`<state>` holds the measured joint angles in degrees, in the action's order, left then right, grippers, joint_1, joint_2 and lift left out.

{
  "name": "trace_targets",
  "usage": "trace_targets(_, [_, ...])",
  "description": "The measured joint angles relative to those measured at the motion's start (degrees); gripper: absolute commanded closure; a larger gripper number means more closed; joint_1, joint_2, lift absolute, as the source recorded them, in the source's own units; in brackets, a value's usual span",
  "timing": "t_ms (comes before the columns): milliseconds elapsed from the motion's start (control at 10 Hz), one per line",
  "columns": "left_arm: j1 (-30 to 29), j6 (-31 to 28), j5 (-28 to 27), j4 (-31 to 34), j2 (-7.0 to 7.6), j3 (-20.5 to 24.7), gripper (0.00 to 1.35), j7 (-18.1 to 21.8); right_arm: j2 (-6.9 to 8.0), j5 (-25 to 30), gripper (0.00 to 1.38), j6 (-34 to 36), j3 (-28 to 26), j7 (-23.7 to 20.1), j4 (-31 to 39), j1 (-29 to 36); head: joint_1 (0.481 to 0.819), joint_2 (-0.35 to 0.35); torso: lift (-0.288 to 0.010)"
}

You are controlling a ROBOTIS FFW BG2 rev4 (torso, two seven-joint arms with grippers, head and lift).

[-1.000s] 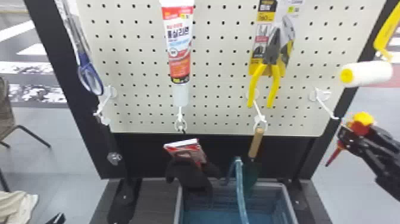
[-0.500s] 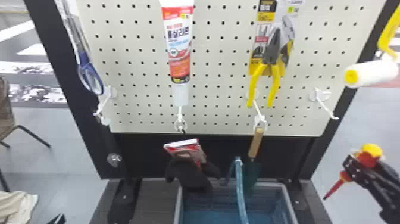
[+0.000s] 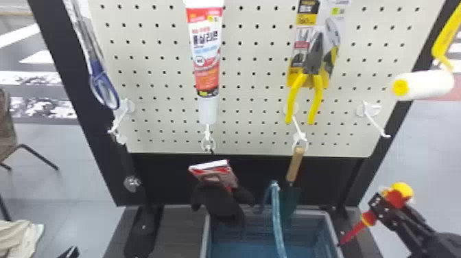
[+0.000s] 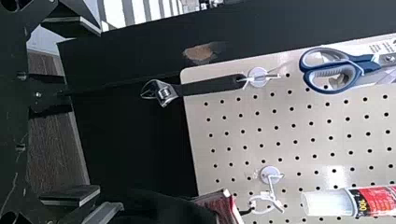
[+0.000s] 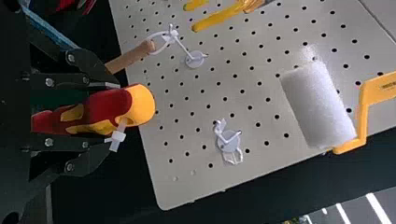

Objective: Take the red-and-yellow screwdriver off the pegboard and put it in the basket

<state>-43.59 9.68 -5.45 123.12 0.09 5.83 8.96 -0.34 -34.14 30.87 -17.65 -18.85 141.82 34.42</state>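
Furthest left we have our left claw (image 3: pixel 70 253), its two fingers spread apart low before the pegboard (image 3: pixel 253 85). Up beyond it hang the scissors (image 3: pixel 103 82), and beneath those the wrench (image 3: pixel 132 183). To the claw's right, the white-capped tube (image 3: pixel 205 61) hangs high, with a black glove (image 3: pixel 219 206) and a red-and-white packet (image 3: pixel 212 169) below it.

Between our two claws sits the basket (image 3: pixel 331 226), a blue curved handle (image 3: pixel 277 216) rising over it. The wooden-handled trowel (image 3: pixel 295 164) and, higher, the yellow-handled pliers (image 3: pixel 319 92) hang to the left of our right claw (image 3: pixel 380 207).

That right claw is just beside the basket's right side, and we have it pinching the screwdriver (image 3: pixel 398 197) by its handle. The screwdriver tilts, yellow butt up, tip down and left towards the basket's rim. Above the claw we see the paint roller (image 3: pixel 425 84).
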Motion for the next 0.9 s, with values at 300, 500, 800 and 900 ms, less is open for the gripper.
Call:
trace_targets(300, [0.1, -0.2, 0.0, 0.0, 0.00, -0.3, 0.12, -0.1, 0.17, -6.1, 1.24, -1.0, 2.3, 3.1, -1.8, 0.7, 0.549, 0.000, -0.100])
trace_targets(500, [0.2, -0.2, 0.2, 0.0, 0.00, -0.4, 0.12, -0.2, 0.25, -9.0, 1.24, -2.3, 4.0, 3.7, -5.5, 0.2, 0.549, 0.000, -0.100])
trace_targets(800, [0.4, 0.0, 0.5, -0.6, 0.00, -0.8, 0.12, -0.2, -0.15, -10.9, 1.24, -3.3, 7.1, 3.7, -10.9, -2.3, 0.549, 0.000, -0.100])
trace_targets(900, [0.5, 0.1, 0.6, -0.8, 0.00, -0.9, 0.12, -0.2, -0.63, -11.4, 1.24, -3.6, 8.0, 3.7, -12.1, -2.8, 0.549, 0.000, -0.100])
